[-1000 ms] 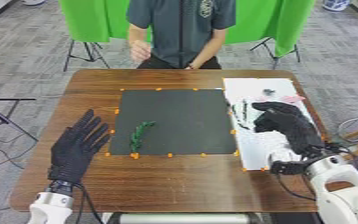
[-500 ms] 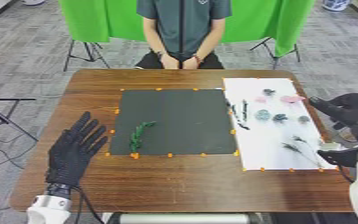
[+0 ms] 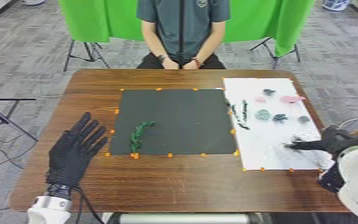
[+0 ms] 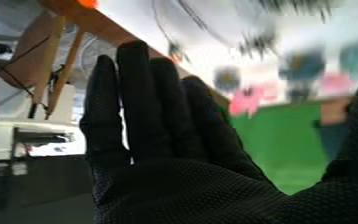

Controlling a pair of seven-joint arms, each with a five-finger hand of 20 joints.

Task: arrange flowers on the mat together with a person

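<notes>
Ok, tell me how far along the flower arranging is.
Early days, it seems. Done: one green leafy sprig lies on the dark mat, toward its left side. In hand: nothing that I can see; the open right hand is over the near part of the white sheet. Left, apparently: the pink flower, the pale green rosette and others on that sheet.

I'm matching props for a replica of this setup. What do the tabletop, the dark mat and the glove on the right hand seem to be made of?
The tabletop looks like brown wood or wood-look laminate, given its streaky grain. The dark mat is matte, perhaps felt, card or foam. The right hand wears black, seemingly knit fabric, showing fine dotted texture.
</notes>
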